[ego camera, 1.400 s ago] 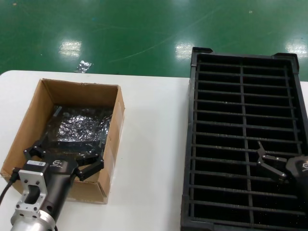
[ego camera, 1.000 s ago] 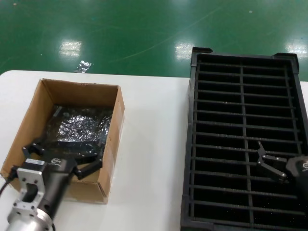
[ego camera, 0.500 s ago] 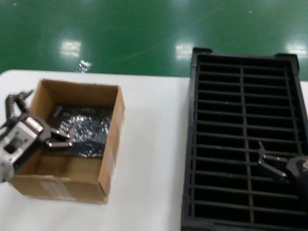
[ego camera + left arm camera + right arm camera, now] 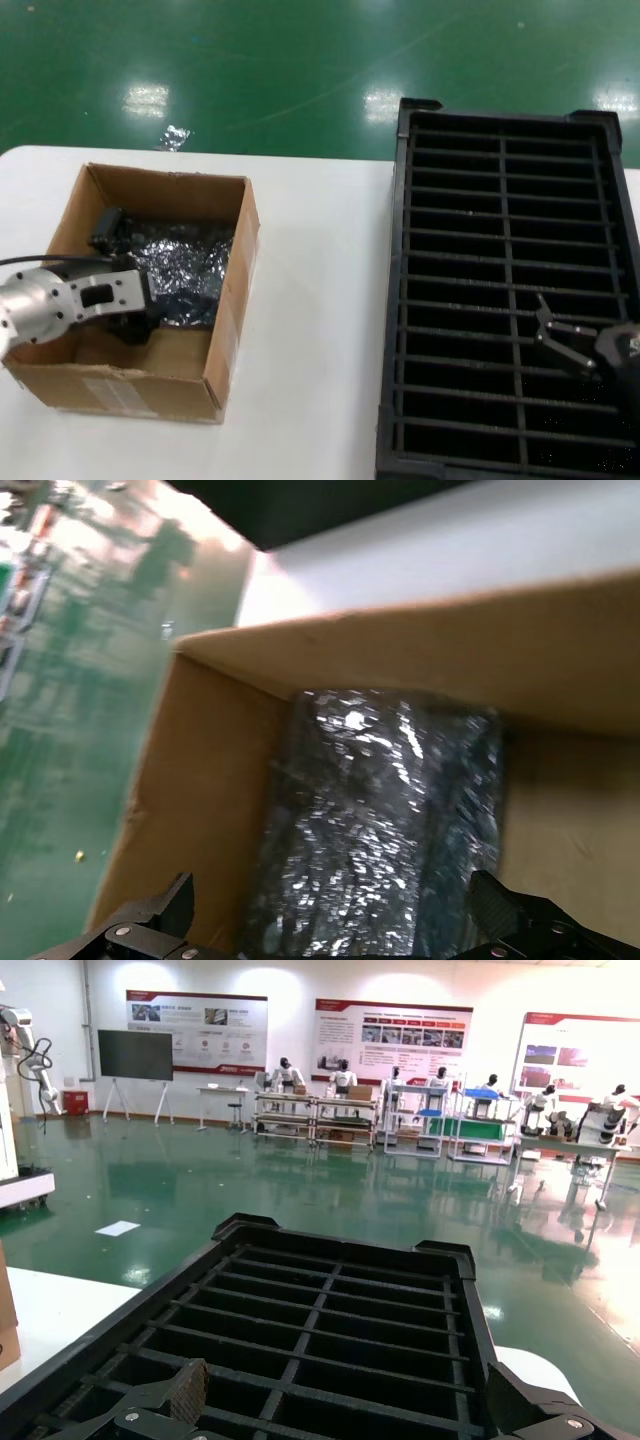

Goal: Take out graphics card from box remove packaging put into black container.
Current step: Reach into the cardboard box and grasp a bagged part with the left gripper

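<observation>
We saw the left gripper (image 4: pixel 118 275) reaching into the box (image 4: pixel 228 330) at the left of the frame, its fingers (image 4: pixel 150 927) spread wide over the packaging (image 4: pixel 185 265) lying on the box floor. The right gripper (image 4: pixel 556 340) hung open over the black container (image 4: pixel 505 180) at the lower right.

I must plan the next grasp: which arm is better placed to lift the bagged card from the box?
Left: its claw is open inside the box, directly at the packaging. The right claw hovers over the black container.
</observation>
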Controlling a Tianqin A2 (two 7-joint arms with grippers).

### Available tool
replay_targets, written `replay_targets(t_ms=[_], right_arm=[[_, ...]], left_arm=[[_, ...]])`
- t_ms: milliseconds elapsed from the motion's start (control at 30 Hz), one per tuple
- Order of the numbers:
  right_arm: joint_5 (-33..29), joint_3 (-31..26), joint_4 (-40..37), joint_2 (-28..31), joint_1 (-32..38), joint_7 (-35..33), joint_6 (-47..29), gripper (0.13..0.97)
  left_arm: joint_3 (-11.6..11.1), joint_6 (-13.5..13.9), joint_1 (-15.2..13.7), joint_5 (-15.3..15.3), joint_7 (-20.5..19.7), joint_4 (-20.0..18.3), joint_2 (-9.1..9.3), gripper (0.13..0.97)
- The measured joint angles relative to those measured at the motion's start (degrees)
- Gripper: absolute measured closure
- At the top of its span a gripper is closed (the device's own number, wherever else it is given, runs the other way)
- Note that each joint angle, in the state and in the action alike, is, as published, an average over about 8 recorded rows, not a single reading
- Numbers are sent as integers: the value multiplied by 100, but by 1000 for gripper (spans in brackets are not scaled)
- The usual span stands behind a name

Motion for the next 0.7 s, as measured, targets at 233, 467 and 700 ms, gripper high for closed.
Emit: replay_targets(t_ms=[233,467,700], right_arm=[[0,0,0,0,0,0,0,129],[0,0,0,0,0,0,0,129],[0,0,0,0,0,0,0,129]], left_arm=[[308,10,-336,271,418,508,167,141],[332,-280,-389,158,834,802,280,188],[298,-596,-351,-24,1217,951,345,267]])
